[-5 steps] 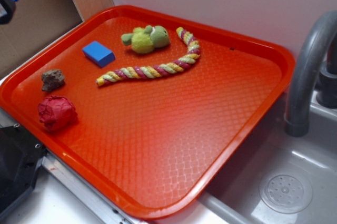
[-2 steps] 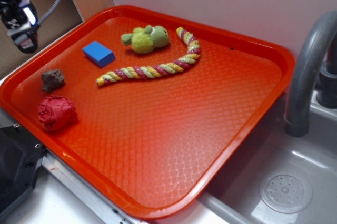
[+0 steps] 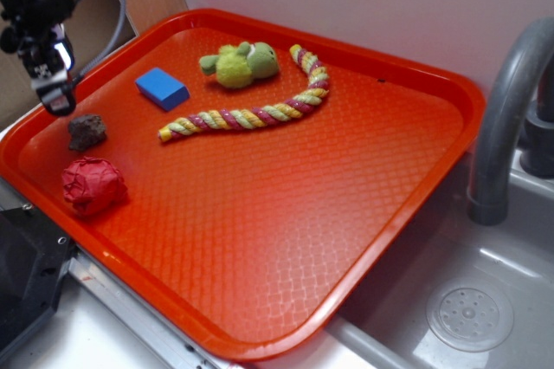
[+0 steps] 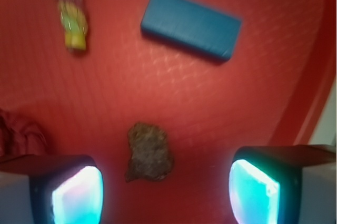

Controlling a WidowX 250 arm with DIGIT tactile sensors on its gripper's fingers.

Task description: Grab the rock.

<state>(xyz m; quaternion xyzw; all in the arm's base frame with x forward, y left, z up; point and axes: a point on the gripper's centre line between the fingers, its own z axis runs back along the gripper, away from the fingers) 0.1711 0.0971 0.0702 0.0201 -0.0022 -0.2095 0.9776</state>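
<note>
While my hand (image 3: 54, 96) drops nearer, fingers spread open.
It now hangs just above the small rough grey-brown rock (image 3: 86, 131), which hasn't moved.

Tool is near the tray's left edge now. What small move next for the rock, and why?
Probably lower the open tool straight down, nudging slightly toward the left finger. In the wrist view the rock lies between the fingers, nearer the left one, and still sits untouched on the tray.
</note>
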